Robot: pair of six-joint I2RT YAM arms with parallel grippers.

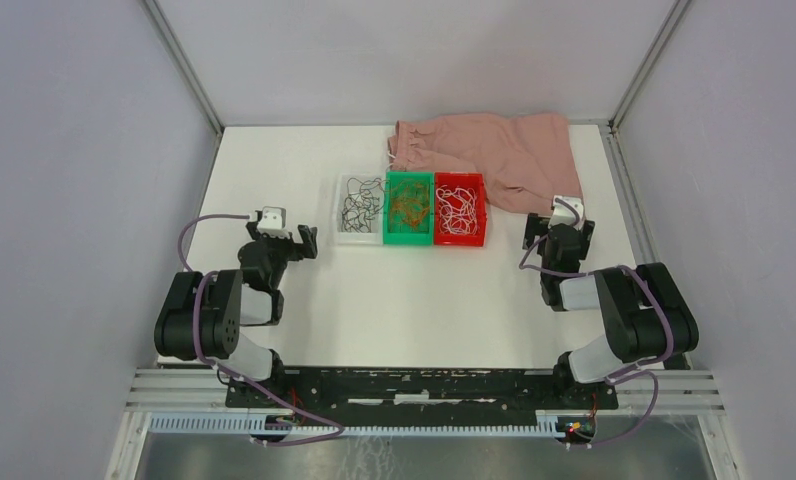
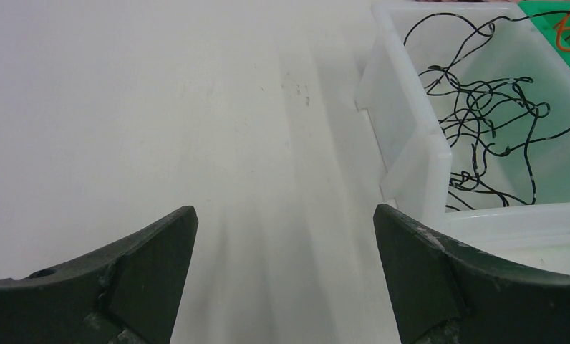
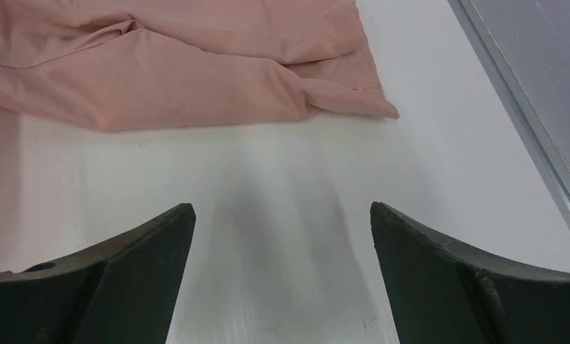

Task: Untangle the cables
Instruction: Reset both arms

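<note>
Left jaws stand wide apart over bare surface [image 2: 196, 107]. Just ahead and to their right sits a white bin [image 2: 411, 154] of loose black cables [image 1: 357, 208], with a green bin [image 1: 408, 238] of orange-brown cables [image 1: 410, 205] and a red bin [image 1: 461, 240] of white cables [image 1: 457, 208] beyond it. Right jaws likewise wide apart, gripping nothing; crumpled pink cloth [image 3: 196, 64] lies ahead of them, bins well off to their left.
</note>
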